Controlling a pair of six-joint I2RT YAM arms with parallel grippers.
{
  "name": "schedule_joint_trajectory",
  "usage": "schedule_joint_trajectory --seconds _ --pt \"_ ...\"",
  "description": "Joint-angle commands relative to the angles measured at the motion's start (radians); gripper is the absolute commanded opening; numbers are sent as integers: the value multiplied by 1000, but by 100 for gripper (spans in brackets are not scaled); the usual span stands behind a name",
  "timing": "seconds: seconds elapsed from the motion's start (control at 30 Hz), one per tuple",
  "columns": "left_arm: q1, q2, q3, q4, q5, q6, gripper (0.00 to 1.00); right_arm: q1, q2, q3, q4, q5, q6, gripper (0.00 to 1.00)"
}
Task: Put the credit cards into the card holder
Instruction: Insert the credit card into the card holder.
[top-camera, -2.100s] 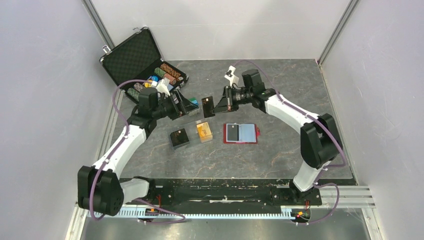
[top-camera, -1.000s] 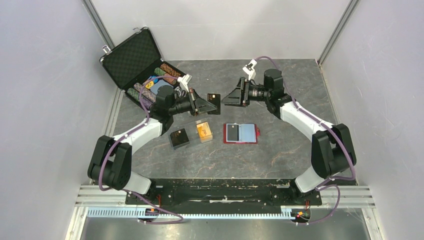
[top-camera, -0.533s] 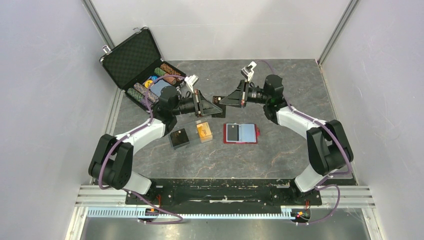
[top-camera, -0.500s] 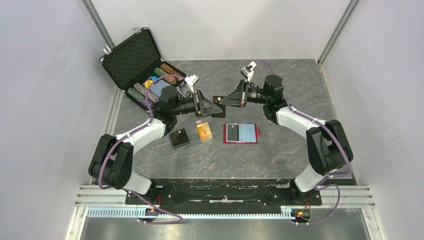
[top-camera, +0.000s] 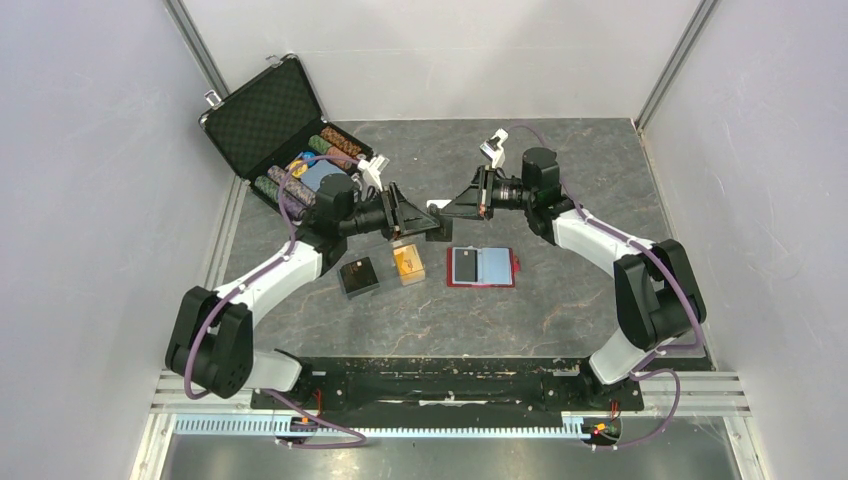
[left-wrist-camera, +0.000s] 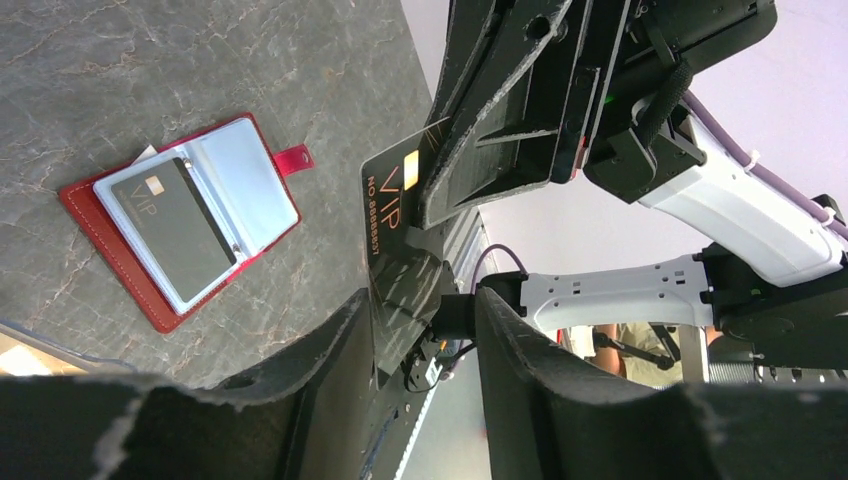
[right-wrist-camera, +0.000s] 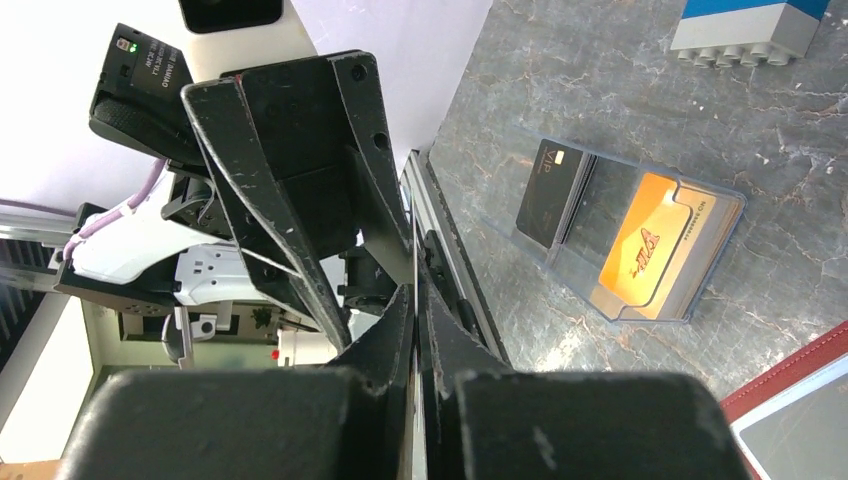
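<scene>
Top external view: both pincers meet above the bench (top-camera: 420, 310). The right pincer (right-wrist-camera: 412, 295) is clamped on a black card (left-wrist-camera: 395, 230). The left pincer (left-wrist-camera: 425, 305) stands apart around that card's lower end. The red wallet (top-camera: 482, 267) lies open on the bench, with a second black card (left-wrist-camera: 172, 218) inside.

Bright even overhead light, faint soft shadows on the desk (top-camera: 560, 300), top view sharp; wrist views bend at the edges, left pincer fingers (left-wrist-camera: 310, 400) loom dark and soft, background washed out, credit card (left-wrist-camera: 395, 190) print crisp.
</scene>
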Motion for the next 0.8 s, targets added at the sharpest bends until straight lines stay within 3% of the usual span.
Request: schedule_joint_trajectory --seconds 0.0,0.23,0.33,0.4,0.5,0.63,0.77 --pt "6 8 32 51 35 22 46 -4 -39 33 -12 1 -45 0" --pt "6 38 40 89 63 -3 26 -5 -40 32 -12 -5 -44 0" --pt "6 40 43 90 65 -4 7 -3 -38 23 -11 -10 -46 0" --pt "7 41 43 90 64 -6 2 -2 -37 23 -12 -14 -57 0" --pt "7 34 37 71 42 -1 2 -2 -51 66 -142 34 -178 19" --pt "6 12 34 -10 -19 40 2 -4 -64 199 -533 217 -491 50" --pt "7 -5 37 -88 -69 73 2 -20 -85 191 -628 301 -569 69"
